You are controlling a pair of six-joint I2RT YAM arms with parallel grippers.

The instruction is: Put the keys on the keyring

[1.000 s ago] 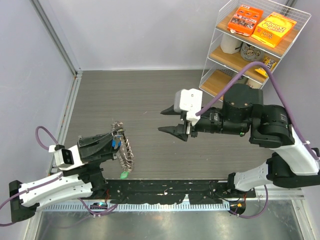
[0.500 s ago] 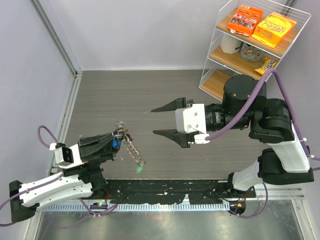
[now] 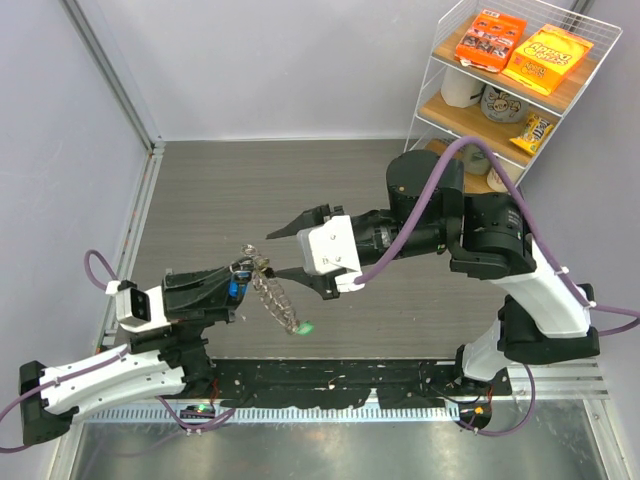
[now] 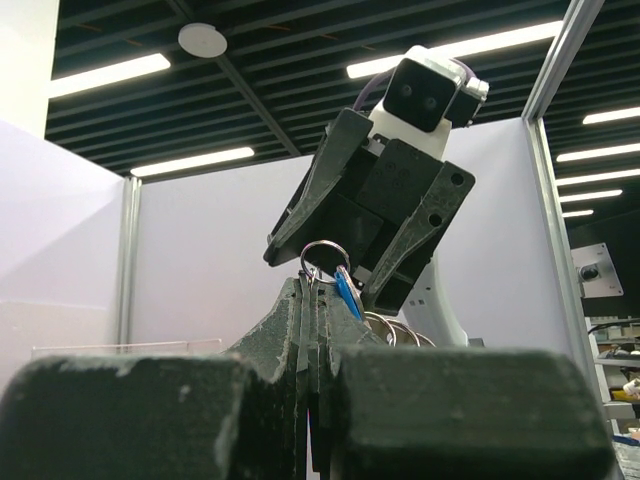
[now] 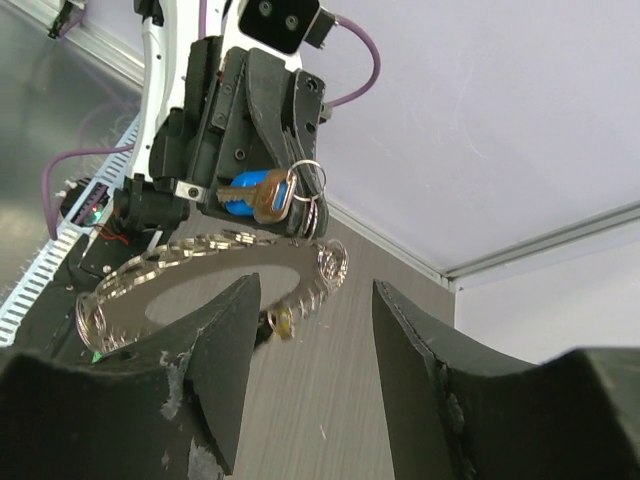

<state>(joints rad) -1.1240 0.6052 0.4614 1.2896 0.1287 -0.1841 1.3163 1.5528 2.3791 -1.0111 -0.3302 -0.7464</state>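
The keyring hangs in the air above the grey worktop, slanting down and to the right from the left hand. That hand is clenched on the keyring's upper end, where a blue-headed key and a small split ring stick out past its fingertips. A green tag dangles at the low end. The right hand is released, with its jaws spread wide, and it points at the top of the keyring from just beside it. From the right wrist the ring shows as a wide loop mostly to the left of the gap between that hand's two fingers; whether either finger touches it cannot be told. A wire shelf stands at the far right corner.
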